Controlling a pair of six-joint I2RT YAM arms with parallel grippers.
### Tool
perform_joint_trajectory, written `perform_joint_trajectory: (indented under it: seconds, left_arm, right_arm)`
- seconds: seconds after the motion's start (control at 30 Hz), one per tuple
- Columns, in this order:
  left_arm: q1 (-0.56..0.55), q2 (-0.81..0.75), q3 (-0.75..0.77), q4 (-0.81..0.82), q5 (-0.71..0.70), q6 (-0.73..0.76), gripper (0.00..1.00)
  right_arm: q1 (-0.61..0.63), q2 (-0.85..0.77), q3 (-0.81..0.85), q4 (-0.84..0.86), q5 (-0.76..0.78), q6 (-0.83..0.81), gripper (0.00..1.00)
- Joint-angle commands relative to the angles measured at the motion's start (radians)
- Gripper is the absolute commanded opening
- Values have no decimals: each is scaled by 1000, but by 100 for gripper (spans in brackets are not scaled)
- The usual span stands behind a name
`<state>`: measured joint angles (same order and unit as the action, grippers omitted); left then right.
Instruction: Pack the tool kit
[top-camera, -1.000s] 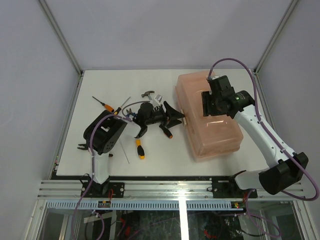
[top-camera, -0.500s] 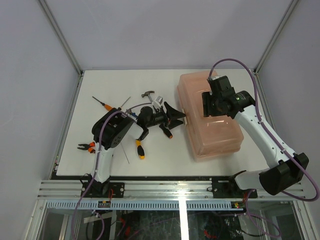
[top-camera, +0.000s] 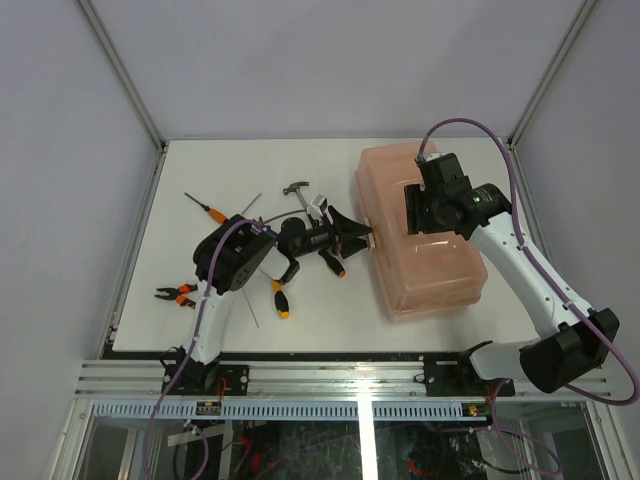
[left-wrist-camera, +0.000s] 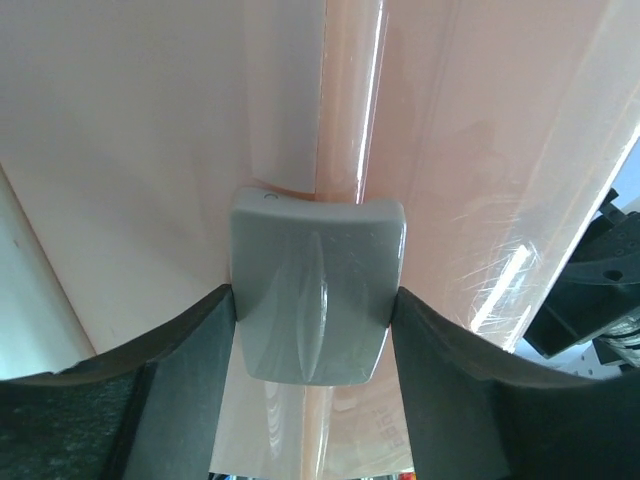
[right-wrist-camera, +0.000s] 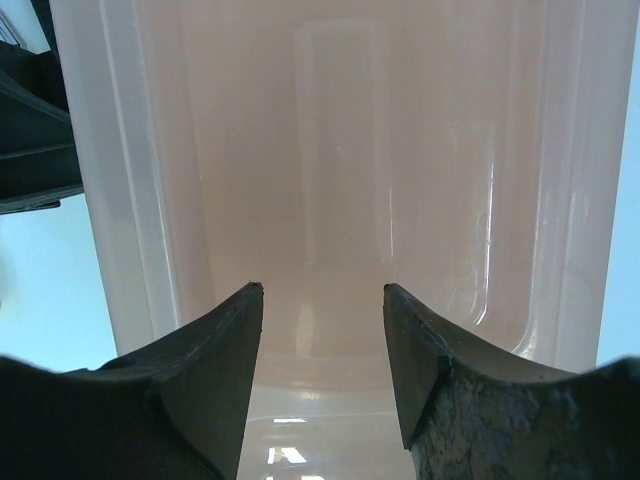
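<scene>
- My left gripper (top-camera: 353, 235) reaches across the table (top-camera: 330, 325) to the left wall of the pink toolbox (top-camera: 435, 265)
- Its jaws are closed on the grey latch (left-wrist-camera: 315, 295), with a finger (left-wrist-camera: 170, 390) pressed against each side
- The latch sits over the seam where the lid meets the box body, and the lid is down
- My right gripper (right-wrist-camera: 322, 290) points down at the lid, jaws apart with nothing between them; I cannot tell whether the tips touch the plastic
- The toolbox stands on the right half of the table, long side running away from my bases
- The tools lie loose on the table left of the box
- The small hammer (top-camera: 296, 188) lies just beyond my left wrist
- The thin orange screwdriver (top-camera: 212, 210) is well off to the far left
- The pliers (top-camera: 174, 294) are at the near left, beside my left arm (top-camera: 235, 262)
- The yellow-black screwdriver (top-camera: 281, 299) lies near my left forearm, towards the front edge
- A black and orange handle (top-camera: 335, 264) pokes out from under my left wrist, the rest hidden
</scene>
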<state>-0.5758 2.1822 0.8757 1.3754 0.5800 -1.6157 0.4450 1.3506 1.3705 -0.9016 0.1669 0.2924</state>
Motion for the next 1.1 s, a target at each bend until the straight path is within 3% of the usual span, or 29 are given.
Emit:
perform_joint_trajectory:
  seconds: [0.0, 0.3, 0.43, 0.6, 1.07]
  left_arm:
    - [-39, -8, 58, 196, 21, -52, 51]
    - [-44, 24, 78, 218, 31, -70, 1]
    - [-45, 22, 76, 211, 39, -68, 0]
    - [-45, -35, 37, 91, 49, -18, 0]
    - [-44, -175, 84, -475, 69, 203, 0]
  right_arm:
    - [11, 66, -89, -237, -52, 10, 58]
    - [11, 63, -93, -245, -46, 6, 58]
    - [9, 59, -101, -240, -48, 5, 58]
    - [11, 61, -102, -232, -52, 8, 58]
    - [10, 41, -121, -207, -65, 18, 58]
